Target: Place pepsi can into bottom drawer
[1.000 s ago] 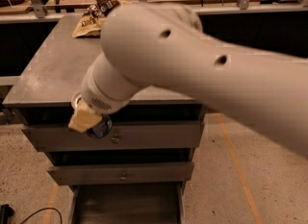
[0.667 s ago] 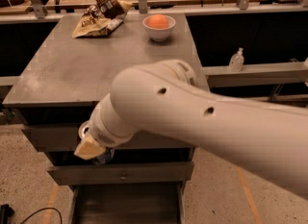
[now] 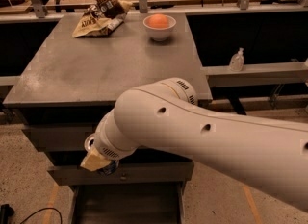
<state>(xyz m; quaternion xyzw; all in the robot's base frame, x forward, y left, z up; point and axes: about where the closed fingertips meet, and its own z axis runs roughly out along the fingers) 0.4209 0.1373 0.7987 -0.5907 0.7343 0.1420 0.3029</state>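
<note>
My white arm reaches in from the right, across the front of the grey cabinet (image 3: 106, 69). The gripper (image 3: 98, 163) hangs at the arm's lower left end, in front of the middle drawer front (image 3: 144, 172). It is shut on the pepsi can (image 3: 109, 168), of which only the silver top and a small dark-blue part show beside a tan finger pad (image 3: 93, 162). The bottom drawer (image 3: 130, 204) is pulled open just below the can, and its dark floor shows. The can is above the drawer's left part and does not touch it.
On the cabinet top stand a white bowl (image 3: 160, 30) holding an orange fruit (image 3: 158, 21) and a brown snack bag (image 3: 98, 16). A small clear bottle (image 3: 236, 60) stands on a ledge at the right. A black cable (image 3: 29, 216) lies on the floor at the lower left.
The arm has swung lower and towards the front, uncovering the bowl and the cabinet top. The gripper with the can has dropped from the top drawer's level to the middle drawer front.
</note>
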